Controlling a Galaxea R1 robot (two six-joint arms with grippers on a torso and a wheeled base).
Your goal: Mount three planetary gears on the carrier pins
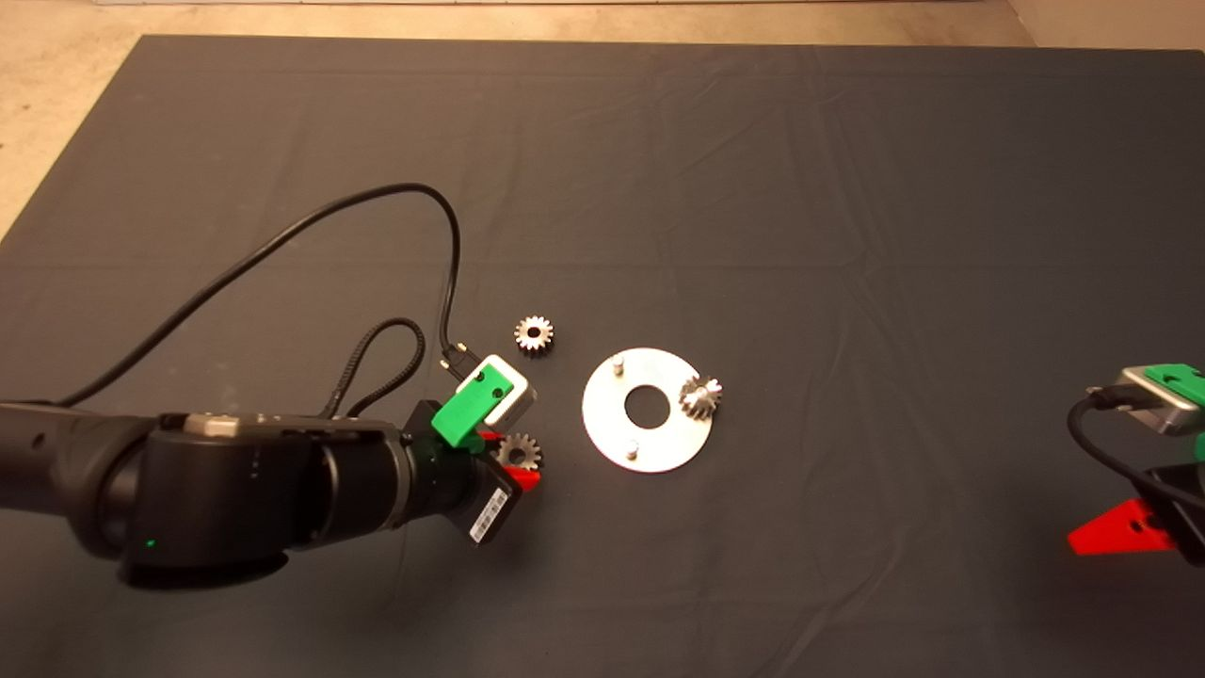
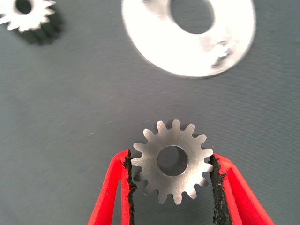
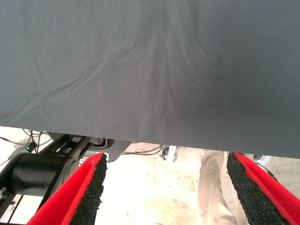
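A dark grey mat (image 1: 753,188) covers the bench, its cloth surface marked by shallow wrinkles and creases; beyond the mat's far edge and far-left corner, a strip of pale beige floor (image 1: 56,113) is visible in the head view; in the right wrist view, the mat's edge gives way to the same pale floor (image 3: 154,187); a person's leg in light trousers (image 3: 213,187) stands there; a dark wheeled base or frame (image 3: 42,168) with cables sits nearby on the floor.

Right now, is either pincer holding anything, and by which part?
The left pincer grips one planetary gear flat, pads on opposite toothed edges, beside the disc. The right pincer waits open and empty at the mat's right edge.
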